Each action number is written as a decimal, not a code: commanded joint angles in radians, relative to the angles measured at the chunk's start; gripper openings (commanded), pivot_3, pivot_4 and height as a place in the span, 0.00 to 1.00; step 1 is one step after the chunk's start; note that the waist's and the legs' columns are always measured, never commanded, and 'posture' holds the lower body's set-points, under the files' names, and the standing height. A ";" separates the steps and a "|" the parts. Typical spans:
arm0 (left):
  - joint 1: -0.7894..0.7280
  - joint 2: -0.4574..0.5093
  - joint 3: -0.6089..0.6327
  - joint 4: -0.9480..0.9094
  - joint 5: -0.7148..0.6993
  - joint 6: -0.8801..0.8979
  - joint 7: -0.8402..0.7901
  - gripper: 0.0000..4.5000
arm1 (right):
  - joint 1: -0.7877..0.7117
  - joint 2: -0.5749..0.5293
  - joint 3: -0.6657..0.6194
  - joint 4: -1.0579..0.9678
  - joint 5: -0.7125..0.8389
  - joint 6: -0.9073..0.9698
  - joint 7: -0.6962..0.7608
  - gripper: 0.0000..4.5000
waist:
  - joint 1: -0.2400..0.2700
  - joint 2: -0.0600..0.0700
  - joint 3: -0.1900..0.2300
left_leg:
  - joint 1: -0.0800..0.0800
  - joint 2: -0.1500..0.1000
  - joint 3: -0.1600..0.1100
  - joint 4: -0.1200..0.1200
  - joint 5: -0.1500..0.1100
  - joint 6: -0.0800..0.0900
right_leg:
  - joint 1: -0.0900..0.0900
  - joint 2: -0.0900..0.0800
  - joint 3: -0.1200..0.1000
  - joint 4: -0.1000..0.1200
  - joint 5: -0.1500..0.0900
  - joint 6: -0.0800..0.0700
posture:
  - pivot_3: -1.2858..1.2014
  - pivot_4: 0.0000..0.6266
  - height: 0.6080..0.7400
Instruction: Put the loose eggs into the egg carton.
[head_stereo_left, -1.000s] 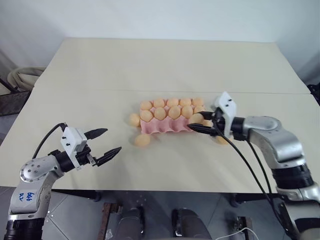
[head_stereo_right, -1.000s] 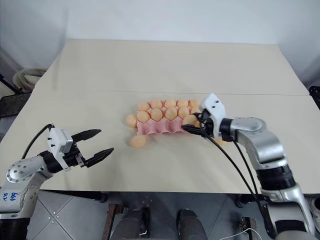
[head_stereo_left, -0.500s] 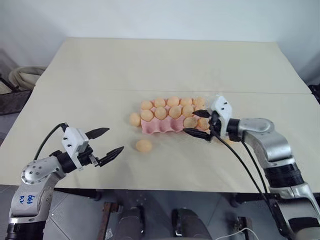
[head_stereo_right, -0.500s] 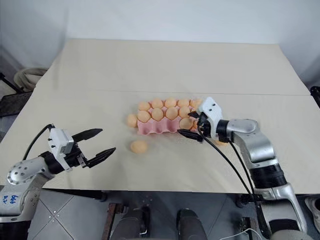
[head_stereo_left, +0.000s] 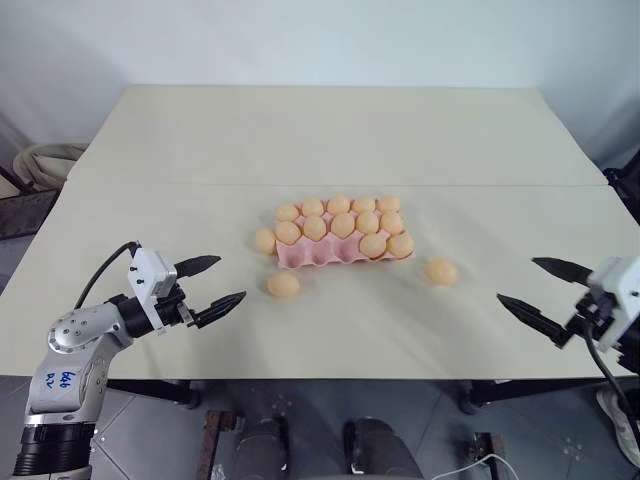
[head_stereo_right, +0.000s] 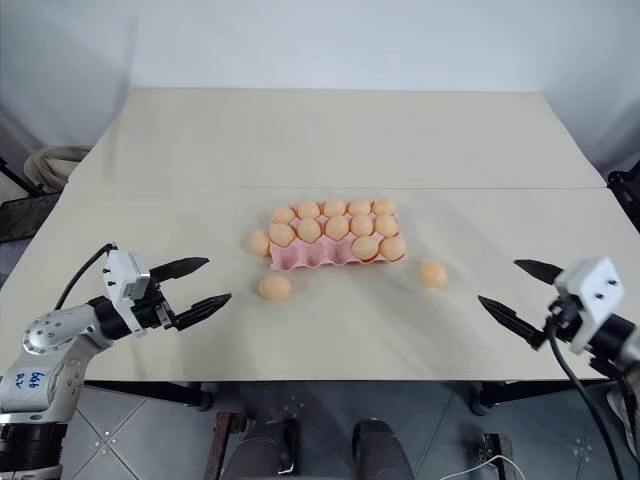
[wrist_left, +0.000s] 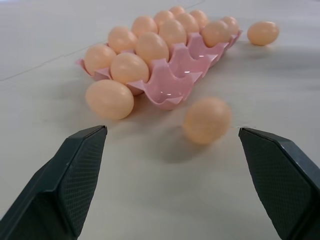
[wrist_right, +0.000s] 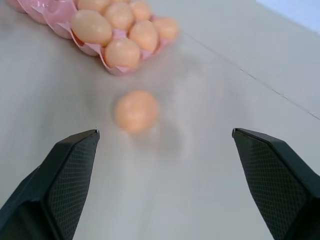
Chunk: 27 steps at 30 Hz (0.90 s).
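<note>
Left gripper (head_stereo_left: 209, 283) wide open, empty, hovering low over the tabletop (head_stereo_left: 330, 130) at my near-left.

Key relation from here: the loose egg in front of the carton (head_stereo_left: 283, 285) sits just ahead of those open fingers, toward the middle. In the left wrist view it lies between the two fingertips but further out, so I'd judge a mostly straight reach forward lines it up. Its long axis looks roughly crosswise to the approach, hard to be sure. A second loose egg (head_stereo_left: 265, 240) touches or nearly touches the egg carton (head_stereo_left: 330, 255) at its left end; it's also on the left arm's side.

Carton sits mid-tabletop, back two rows look full, front row has eggs only at its right end, so empty cups face me on the left. Nothing stands between the left gripper and the near egg; the carton's scalloped front edge is just behind it, so overshoot could nudge the tray.

A third loose egg (head_stereo_left: 440, 271) lies right of the carton, apart from it.

Right gripper (head_stereo_left: 545, 288) spread open, empty, far right near the tabletop edge, well apart from that egg, pointing back at it.
</note>
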 joint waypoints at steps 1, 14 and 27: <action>-0.022 0.019 0.013 0.024 0.007 -0.034 -0.019 1.00 | 0.031 0.025 -0.047 -0.023 0.029 -0.039 -0.015 0.99 | -0.001 0.000 0.000 | 0.000 0.000 0.000 0.000 0.000 0.000 | 0.000 0.000 0.000 0.000 0.000 0.000 | 0.52 0.24 1.00; -0.039 0.021 0.014 -0.004 -0.011 -0.008 -0.016 1.00 | -0.154 -0.057 0.192 0.007 0.021 0.224 -0.102 0.99 | -0.001 0.000 0.000 | -0.004 0.000 0.000 -0.004 -0.001 0.001 | -0.004 -0.001 0.000 -0.006 0.000 -0.001 | 0.52 0.24 1.00; -0.031 -0.002 -0.017 -0.086 -0.020 0.002 0.004 1.00 | -0.512 -0.025 0.534 0.245 -0.132 0.346 -0.156 0.99 | 0.003 0.001 0.000 | -0.007 0.000 -0.001 -0.004 -0.001 0.005 | -0.006 -0.001 -0.002 -0.008 0.000 -0.001 | 0.52 0.24 1.00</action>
